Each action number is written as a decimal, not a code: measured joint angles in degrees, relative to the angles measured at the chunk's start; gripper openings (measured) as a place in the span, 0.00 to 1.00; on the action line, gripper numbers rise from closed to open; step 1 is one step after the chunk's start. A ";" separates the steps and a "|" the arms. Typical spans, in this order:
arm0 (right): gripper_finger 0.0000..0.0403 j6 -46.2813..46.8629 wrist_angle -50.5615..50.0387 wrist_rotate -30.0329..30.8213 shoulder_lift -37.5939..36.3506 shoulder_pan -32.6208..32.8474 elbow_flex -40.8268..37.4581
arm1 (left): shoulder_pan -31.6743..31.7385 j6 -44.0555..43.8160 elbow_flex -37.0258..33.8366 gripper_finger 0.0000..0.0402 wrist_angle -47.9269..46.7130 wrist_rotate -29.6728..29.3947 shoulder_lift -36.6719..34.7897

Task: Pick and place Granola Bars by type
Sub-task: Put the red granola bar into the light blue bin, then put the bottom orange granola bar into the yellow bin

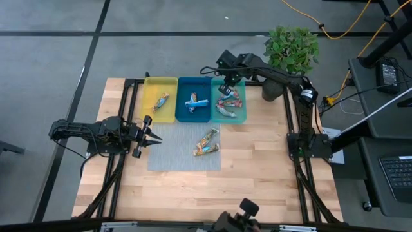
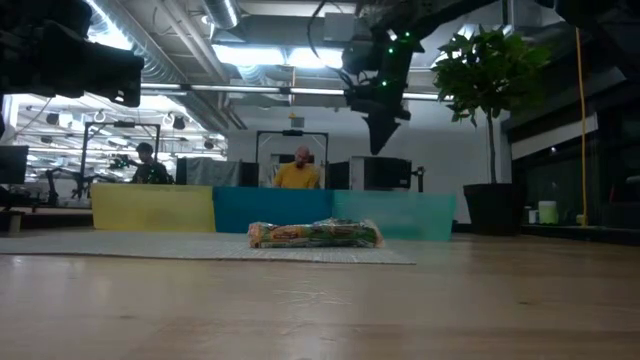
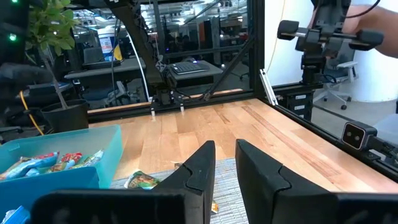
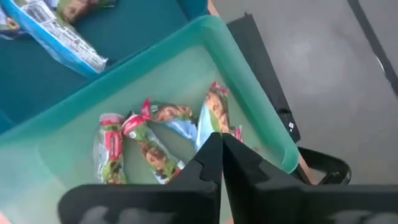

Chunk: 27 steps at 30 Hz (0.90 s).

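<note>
Two tan/green granola bars [image 1: 206, 143] lie side by side on a grey mat [image 1: 174, 158] and also show in the low view [image 2: 315, 234]. One tan/green bar [image 1: 160, 101] lies in the yellow tray [image 1: 168, 81]. Blue bars [image 1: 196, 102] lie in the blue tray [image 1: 183, 82]. Several red-orange/teal bars [image 4: 149, 140] lie in the teal tray [image 4: 249, 74]. My right gripper [image 4: 221, 144] hangs shut above the teal tray [image 1: 243, 115], fingers pointing down, holding nothing. My left gripper [image 1: 154, 136] is nearly shut, level above the mat's left edge, pointing toward the loose bars.
A potted plant [image 1: 291, 48] stands at the table's far right corner, behind the trays. Black frame rails run along the table's left [image 1: 122, 167] and right [image 1: 297, 129] sides. Bare wood [image 1: 257, 167] lies right of and nearer than the mat. People sit in the room beyond [image 2: 297, 172].
</note>
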 joint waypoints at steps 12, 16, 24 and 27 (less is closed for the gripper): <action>0.07 -6.40 -1.59 -5.03 -0.02 4.01 -0.51 | 0.00 0.00 -0.01 0.15 0.00 0.00 0.01; 0.04 -9.62 -3.26 -5.07 -0.02 8.10 -0.49 | 0.00 0.00 -0.01 0.14 0.00 0.00 0.02; 0.03 -11.77 -7.84 -5.07 -0.02 16.72 -0.49 | 0.00 0.00 -0.01 0.14 0.00 0.00 0.02; 0.05 -11.96 -8.51 -5.07 -0.02 20.00 -0.49 | 0.00 0.00 0.01 0.15 0.00 0.00 0.02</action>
